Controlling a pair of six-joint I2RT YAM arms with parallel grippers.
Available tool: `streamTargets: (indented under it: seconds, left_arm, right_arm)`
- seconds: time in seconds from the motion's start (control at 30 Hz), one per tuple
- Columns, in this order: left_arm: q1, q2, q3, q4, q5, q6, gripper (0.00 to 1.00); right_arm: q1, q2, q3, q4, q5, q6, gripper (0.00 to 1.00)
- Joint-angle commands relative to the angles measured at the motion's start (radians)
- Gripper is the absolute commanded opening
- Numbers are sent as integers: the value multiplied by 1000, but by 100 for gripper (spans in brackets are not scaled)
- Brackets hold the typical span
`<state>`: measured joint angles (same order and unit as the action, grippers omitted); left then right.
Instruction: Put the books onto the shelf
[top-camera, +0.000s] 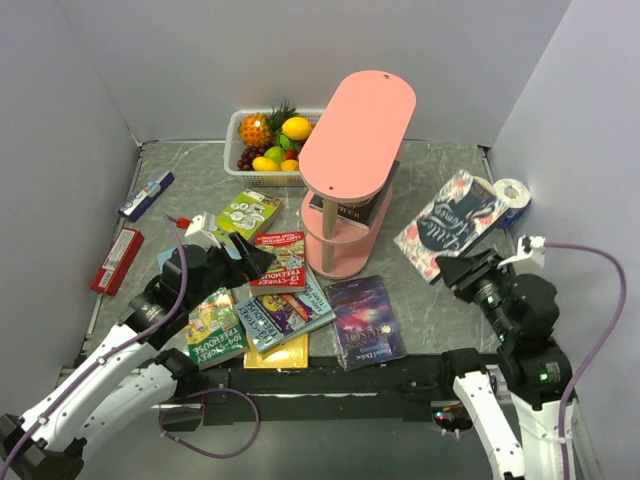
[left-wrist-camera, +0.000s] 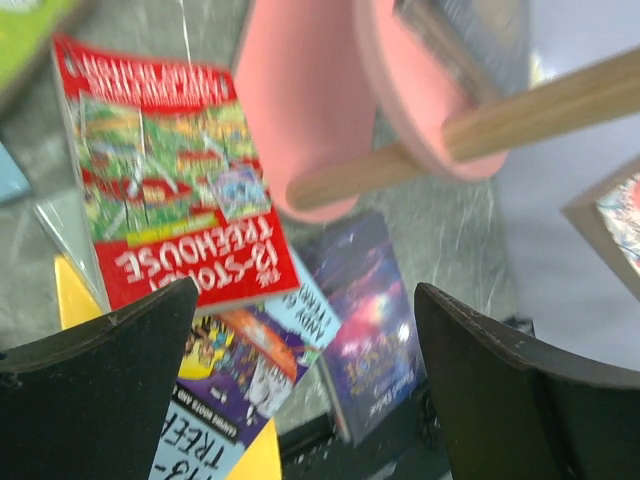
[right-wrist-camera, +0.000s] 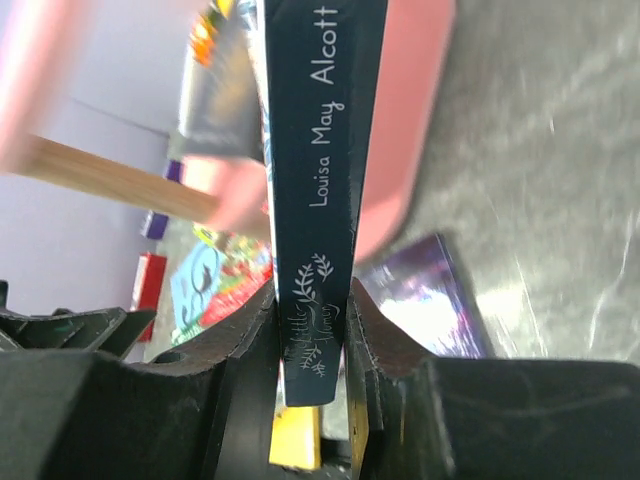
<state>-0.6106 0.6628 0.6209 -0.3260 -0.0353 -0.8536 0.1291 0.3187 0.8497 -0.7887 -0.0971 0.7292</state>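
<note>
**Between three pale walls: one book gripped, the others flat by the shelf**

Pale walls close the grey table (top-camera: 440, 175) on the left, back and right. Bare tabletop shows behind and to the right of the shelf. The pink shelf (top-camera: 357, 118) stands mid-table, three oval tiers on wooden posts, with a dark book (top-camera: 352, 209) lying on a lower tier. A white fruit basket (top-camera: 238, 122) sits behind it at the back wall.

Right of the shelf, the right gripper (right-wrist-camera: 312, 300) is clamped on the near end of the Little Women book (top-camera: 452, 224). One finger presses each cover and the spine faces the wrist camera. Whether the book's far end rests on the table cannot be told.

The left gripper (left-wrist-camera: 305, 300) hangs with its jaws wide apart and nothing between them. It is over the left edge of the red Treehouse book (left-wrist-camera: 170, 170), which lies just beside the shelf's foot.

Overlapping in front lie the light-blue Treehouse book (top-camera: 285, 315), the green Treehouse book (top-camera: 217, 328) and a yellow book (top-camera: 277, 353). The purple galaxy book (top-camera: 365, 320) lies near the table's front edge. A green book (top-camera: 248, 213) lies beyond the left gripper.

A red packet (top-camera: 117, 260) and a blue-white carton (top-camera: 147, 195) lie by the left wall. A white tape roll (top-camera: 512, 192) sits by the right wall, just beside the gripped book's far corner.

The spine reads "Louisa May Alcott" and its cover "Little Women". The red cover reads "THE 13-STOREY TREEHOUSE", and the light-blue one shows "ANDY" and "TREEHOUSE".
</note>
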Motion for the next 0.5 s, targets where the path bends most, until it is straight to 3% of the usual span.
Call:
streamTargets:
  seconds: [0.0,0.17,0.3,0.47]
  left_arm:
    - [-5,-8,117,-51,-126,40,96]
    - [-5,-2,181,-58,-187,44,96]
    - [-5,17,226,-58,-221,50,96]
    - [-3,55,283,-42,-282,67,96]
  right_arm:
    - [3,108,196,201,25,-70,0]
    - [4,255,314,388,-44,-91,0]
    - [4,328,333,596,-113,-16,0]
    - [4,491,454,715,-287,82,0]
